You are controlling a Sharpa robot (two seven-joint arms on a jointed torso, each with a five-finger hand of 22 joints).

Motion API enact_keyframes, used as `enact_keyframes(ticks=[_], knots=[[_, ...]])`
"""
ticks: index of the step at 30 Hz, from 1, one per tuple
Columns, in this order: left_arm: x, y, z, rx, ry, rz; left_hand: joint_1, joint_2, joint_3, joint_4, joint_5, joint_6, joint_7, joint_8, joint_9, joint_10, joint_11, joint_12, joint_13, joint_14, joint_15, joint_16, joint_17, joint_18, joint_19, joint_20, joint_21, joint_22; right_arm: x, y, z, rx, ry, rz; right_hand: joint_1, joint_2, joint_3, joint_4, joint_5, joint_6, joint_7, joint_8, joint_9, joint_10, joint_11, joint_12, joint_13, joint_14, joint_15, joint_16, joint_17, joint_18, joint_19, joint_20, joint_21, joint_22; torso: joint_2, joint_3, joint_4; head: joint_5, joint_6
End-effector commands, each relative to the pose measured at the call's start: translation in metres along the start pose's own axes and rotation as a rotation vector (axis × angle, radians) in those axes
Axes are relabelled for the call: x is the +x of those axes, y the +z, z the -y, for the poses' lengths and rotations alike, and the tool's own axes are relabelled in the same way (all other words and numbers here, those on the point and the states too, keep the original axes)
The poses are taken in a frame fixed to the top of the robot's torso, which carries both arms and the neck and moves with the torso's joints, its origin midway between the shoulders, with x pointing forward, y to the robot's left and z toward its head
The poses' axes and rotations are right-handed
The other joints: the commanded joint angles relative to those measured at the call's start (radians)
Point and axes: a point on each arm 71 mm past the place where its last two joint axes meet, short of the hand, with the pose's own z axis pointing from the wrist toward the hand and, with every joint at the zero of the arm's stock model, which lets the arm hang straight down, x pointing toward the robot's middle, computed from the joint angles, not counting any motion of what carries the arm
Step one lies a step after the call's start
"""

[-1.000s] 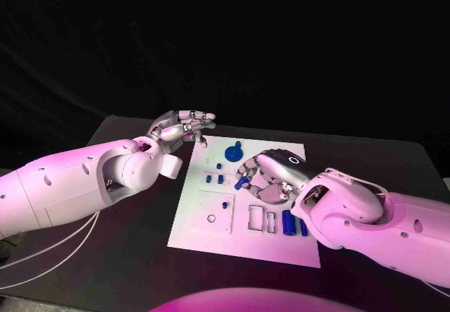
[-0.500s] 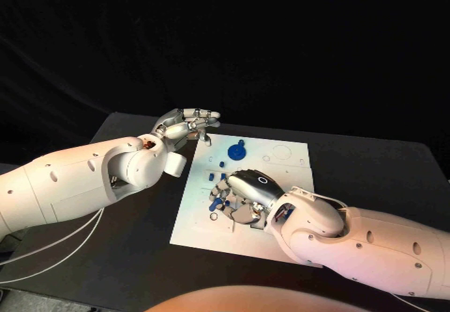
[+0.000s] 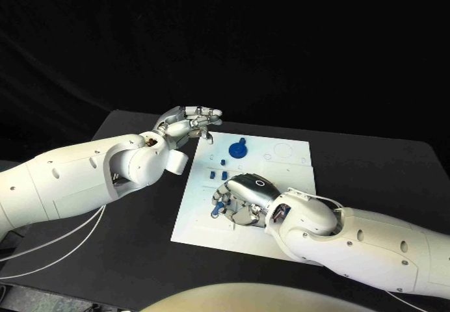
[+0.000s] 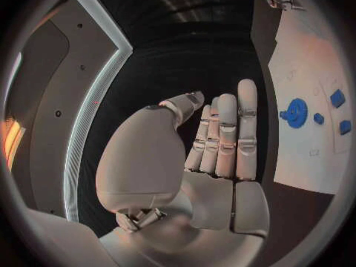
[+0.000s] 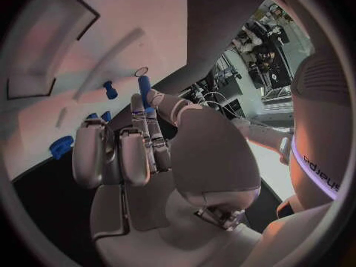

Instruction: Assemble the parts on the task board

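Observation:
The white task board (image 3: 286, 162) lies mid-table. A blue gear (image 3: 237, 151) stands near its far edge, and small blue parts (image 3: 218, 174) sit just nearer than it. My right hand (image 3: 246, 198) hovers over the board's left-middle and pinches a blue peg (image 5: 143, 86) between thumb and a finger; the peg's tip (image 3: 218, 209) shows below the hand. My left hand (image 3: 192, 120) hangs off the board's far-left corner and holds nothing, its fingers (image 4: 226, 133) straight and side by side. The left wrist view also has the gear (image 4: 296, 112) and blue blocks (image 4: 337, 98).
The right forearm (image 3: 356, 244) covers the board's near-right part. Faint circular outlines (image 3: 272, 156) mark the board's far right. White cables (image 3: 56, 250) hang from the left arm over the black table (image 3: 140, 214). A framed recess (image 5: 52, 47) shows on the board.
My right hand has carried the blue peg leftward and nearer across the board, from its middle to its left-middle. The left hand has stayed at the far-left corner.

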Motion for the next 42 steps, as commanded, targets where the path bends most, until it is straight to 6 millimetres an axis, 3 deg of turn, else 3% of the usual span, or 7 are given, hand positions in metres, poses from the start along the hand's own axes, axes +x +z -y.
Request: enact_keyframes(ticks=[1, 42], knots=[[0.0029, 0.0004, 0.0008, 0.007, -0.005, -0.021, -0.005, 0.002, 0.002, -0.003, -0.002, -0.005, 0.005, -0.004, -0.001, -0.006, 0.003, -0.005, -0.001, -0.003, 0.001, -0.004, -0.002, 0.014, 0.001, 0.0, -0.003, -0.001, 0.0049, 0.0009, -0.0027, -0.022, -0.025, -0.043, -0.004, -0.004, 0.002, 0.0, 0.006, 0.005, -0.002, 0.003, 0.002, 0.024, -0.024, -0.002, 0.002, 0.029, -0.007, 0.002, 0.001, -0.008, 0.003, -0.001, -0.007, 0.144, 0.0, 0.0009, 0.0003, 0.003, -0.002], [0.0025, 0.0003, 0.0006, 0.003, -0.005, -0.021, -0.005, 0.002, 0.002, -0.003, -0.002, -0.005, 0.005, -0.004, -0.001, -0.006, 0.003, -0.005, -0.001, -0.003, 0.001, -0.004, -0.002, 0.014, 0.001, 0.0, -0.003, -0.001, 0.0128, 0.0068, -0.0066, 0.001, -0.108, -0.082, -0.014, -0.009, 0.0, -0.002, 0.007, 0.001, -0.002, 0.002, 0.003, 0.024, -0.023, -0.008, 0.001, 0.027, -0.007, 0.0, -0.005, -0.007, 0.002, 0.0, -0.008, 0.144, 0.0, 0.0009, -0.0008, 0.007, -0.005]])
